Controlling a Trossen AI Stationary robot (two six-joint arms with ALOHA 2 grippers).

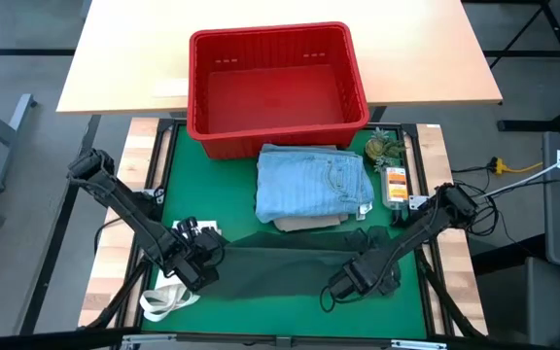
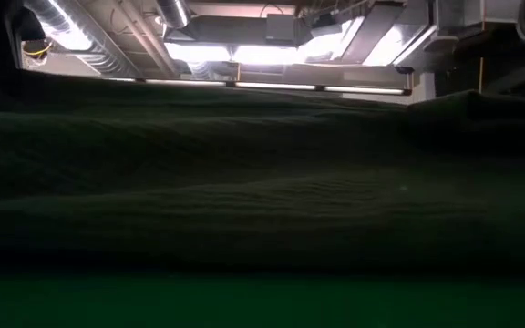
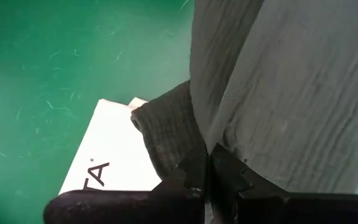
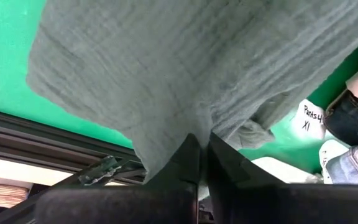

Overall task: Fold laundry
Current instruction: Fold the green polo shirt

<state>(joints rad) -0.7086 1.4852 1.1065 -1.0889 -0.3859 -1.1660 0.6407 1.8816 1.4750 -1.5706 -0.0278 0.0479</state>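
A dark green-grey garment (image 1: pixel 280 267) lies stretched across the near part of the green mat; it fills the low view (image 2: pixel 262 182). My left gripper (image 1: pixel 205 264) is shut on its left end and my right gripper (image 1: pixel 350 277) on its right end. Behind it a folded light blue piece (image 1: pixel 311 183) rests on a beige piece (image 1: pixel 304 224). A white tote bag (image 1: pixel 168 299) lies at the near left, under the left gripper. My left gripper pinches a bunched fold at the garment's left end (image 3: pixel 194 146) between its two shut fingers. The cloth runs away from the fingers over the mat and the tote bag. My right gripper pinches the garment's right end (image 4: pixel 194 127) between its two shut fingers; one layer or several, I cannot tell. The cloth spreads out from the fingers over the mat.
A red basket (image 1: pixel 276 86) stands at the far edge of the mat, partly on the wooden table behind. Small items (image 1: pixel 394 175) lie along the mat's right side. White size tags (image 4: pixel 309 119) show beside the jeans in the right wrist view. The mat's metal frame (image 1: pixel 426 292) borders the near right.
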